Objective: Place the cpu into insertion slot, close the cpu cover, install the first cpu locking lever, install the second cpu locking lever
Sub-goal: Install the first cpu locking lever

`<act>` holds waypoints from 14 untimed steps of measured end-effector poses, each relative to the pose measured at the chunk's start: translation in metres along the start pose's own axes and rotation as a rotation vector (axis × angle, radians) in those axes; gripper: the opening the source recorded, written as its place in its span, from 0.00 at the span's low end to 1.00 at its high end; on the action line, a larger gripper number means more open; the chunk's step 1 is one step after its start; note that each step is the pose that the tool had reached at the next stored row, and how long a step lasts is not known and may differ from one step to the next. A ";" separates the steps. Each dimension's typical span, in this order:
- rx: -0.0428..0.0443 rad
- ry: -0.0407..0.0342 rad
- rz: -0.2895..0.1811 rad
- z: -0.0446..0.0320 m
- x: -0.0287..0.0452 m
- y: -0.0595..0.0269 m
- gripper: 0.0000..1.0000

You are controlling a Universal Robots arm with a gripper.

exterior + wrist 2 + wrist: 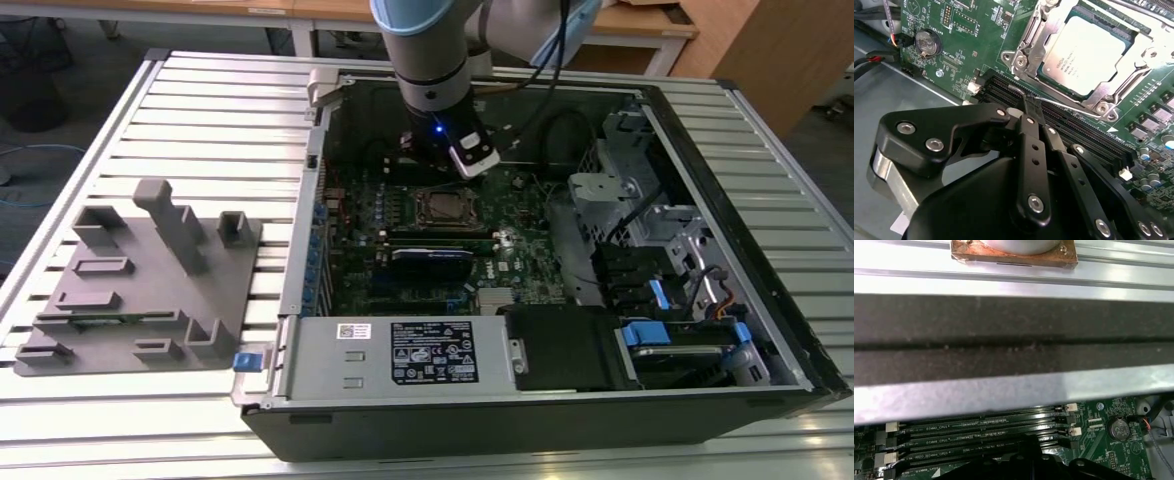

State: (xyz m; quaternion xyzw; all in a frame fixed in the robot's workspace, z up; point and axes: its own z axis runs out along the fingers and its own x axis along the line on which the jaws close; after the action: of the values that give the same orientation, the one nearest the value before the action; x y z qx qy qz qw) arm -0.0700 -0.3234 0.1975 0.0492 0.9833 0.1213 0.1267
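Inside the open computer case (801, 370), in the exterior view, the arm reaches down near the back wall. Its gripper (470, 160) hangs just past the insertion slot (442, 207), mid board. In the second wrist view, the cpu (1085, 54) sits flat in the slot w/ the cpu cover (1114, 82) shut over its edges. The gripper's black fingers (1030, 115) are pinched on a thin silver locking lever (1064, 105) beside the slot. In the first wrist view, long memory slots (979, 432) run across the green board.
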 end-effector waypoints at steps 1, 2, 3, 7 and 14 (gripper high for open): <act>-0.0001 -0.0007 0.000 0.0002 0.0002 -0.0004 0.11; -0.0001 -0.0013 0.000 0.0003 0.0004 -0.0008 0.11; 0.0000 -0.0018 0.000 0.0004 0.0006 -0.0012 0.11; -0.0001 -0.0038 -0.001 0.0010 0.0011 -0.0034 0.11; -0.0011 -0.0112 -0.003 0.0040 0.0021 -0.0065 0.11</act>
State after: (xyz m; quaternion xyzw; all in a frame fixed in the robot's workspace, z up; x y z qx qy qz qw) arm -0.0714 -0.3285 0.1916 0.0486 0.9825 0.1214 0.1324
